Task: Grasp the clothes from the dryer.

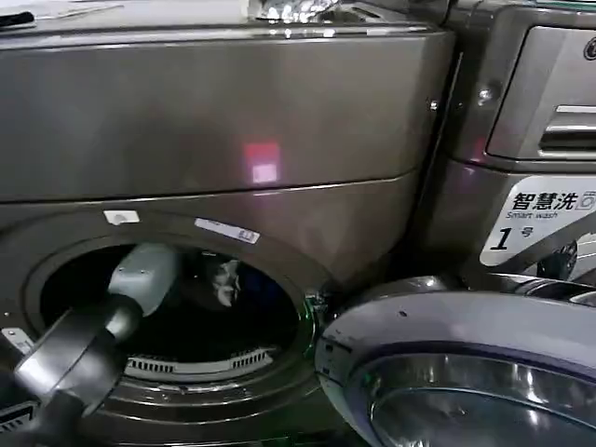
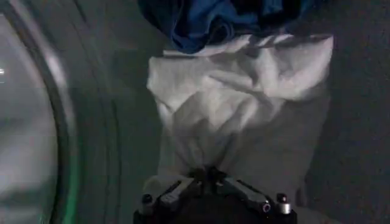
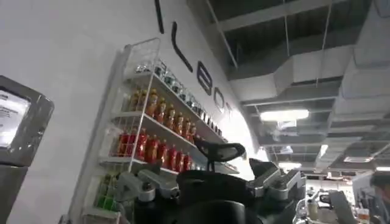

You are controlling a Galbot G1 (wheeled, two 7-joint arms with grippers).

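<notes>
With the left arm reaching through the dryer's point(image 1: 223, 130) porthole, the left gripper point(image 2: 210, 182) sits pinched shut on the lower edge of the white cloth, and the clothes point(image 2: 237, 91) hang in a small bundle deep in the drum, white fabric in front, a dark blue garment bunched just behind it. From the head view the clothes point(image 1: 225, 279) show as a pale scrap against the dark drum, past the end of the arm. To do this step well, I'd say the hold wants to be deep in the fold rather than on a thin hem, since soft cloth slips; and the pull should come straight back through the opening, clear of the rim and of the open door point(image 1: 466, 363) swung out at the robot's right. The blue piece looks only loosely tangled with the white, so it may stay behind and need a second reach. How much fabric is actually between the fingers is hidden by the cloth itself. The drum floor is too dark to read, and the blue garment is cut off at the frame edge. The right gripper point(image 3: 210, 176) is parked, pointing up toward a drinks shelf point(image 3: 152, 134) and ceiling; it is open.
</notes>
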